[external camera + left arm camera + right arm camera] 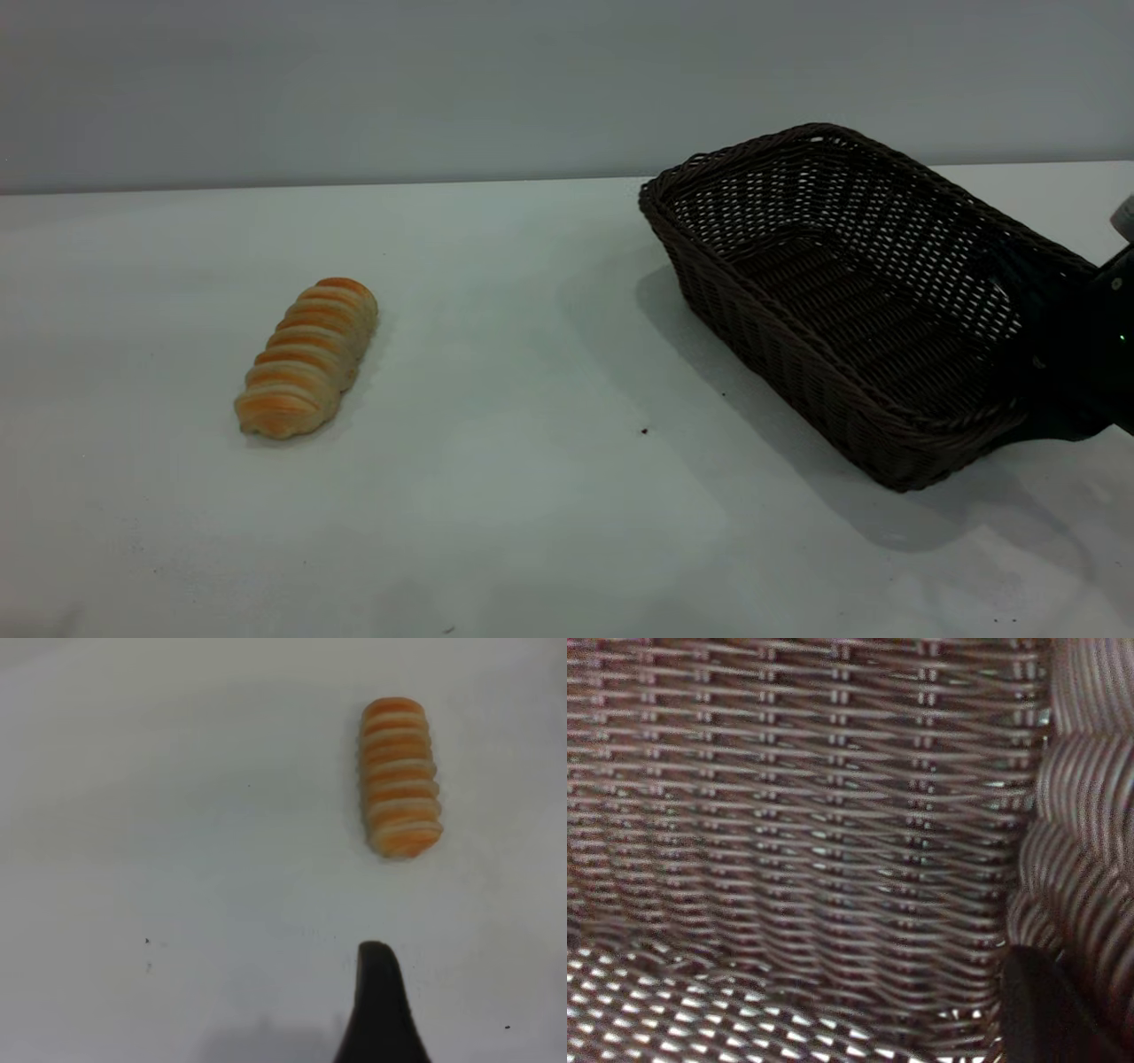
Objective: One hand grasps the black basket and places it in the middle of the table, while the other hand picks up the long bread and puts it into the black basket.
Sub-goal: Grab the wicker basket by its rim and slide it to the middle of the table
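Note:
The black basket is at the right of the table, tilted, with its right end raised. My right gripper is at the basket's right end, shut on the braided rim. In the right wrist view one of its fingers lies against the woven wall, beside the rim. The long bread lies alone on the table at the left. In the left wrist view the long bread lies ahead of my left gripper, well apart from it. That gripper is open and empty, with one finger showing.
A plain grey wall stands behind the table's far edge. Bare tabletop lies between the bread and the basket, with a small dark speck on it. The left arm is out of the exterior view.

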